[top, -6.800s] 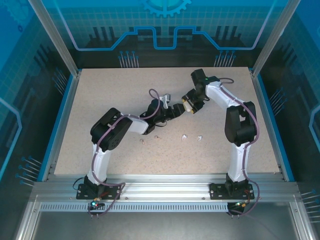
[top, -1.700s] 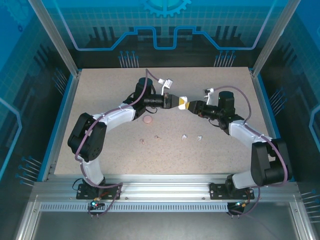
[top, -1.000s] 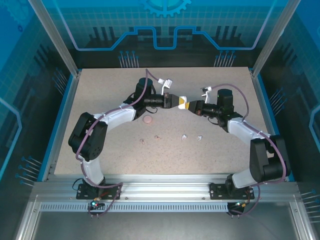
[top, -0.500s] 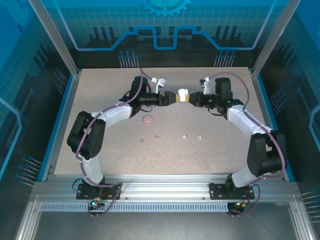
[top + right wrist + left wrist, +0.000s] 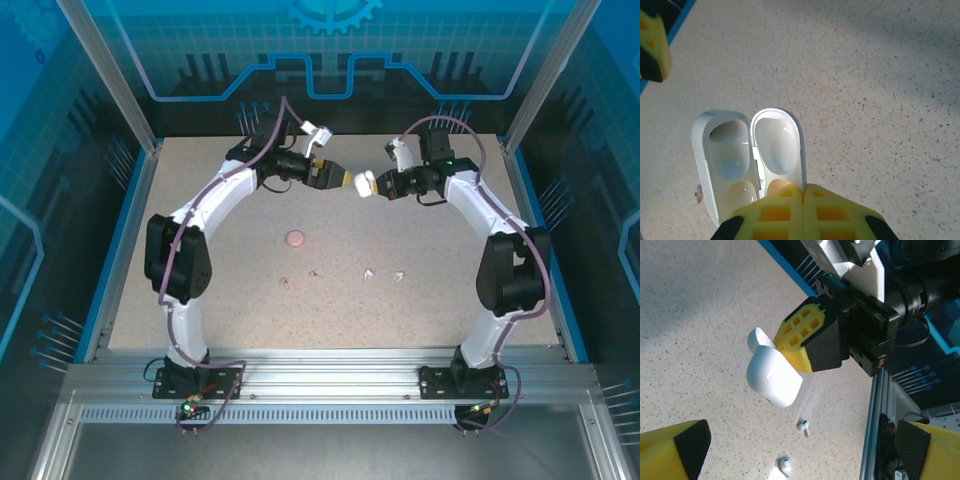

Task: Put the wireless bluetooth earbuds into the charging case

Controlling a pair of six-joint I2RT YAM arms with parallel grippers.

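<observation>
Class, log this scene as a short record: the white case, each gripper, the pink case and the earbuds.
white case: lid open, wells empty
right gripper: shut on white case
left gripper: open, holding nothing
pink case: on the table, clear of both arms
earbuds: four, loose on table, none in a case

Glossy plastic case, speckled table

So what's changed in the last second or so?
The left end effector let go of the white case and drew back, jaws wide. The right end effector stays shut on it, the case standing open, and both arms have swung toward the far side of the table. The pink round case and four earbuds lie where they were.
</observation>
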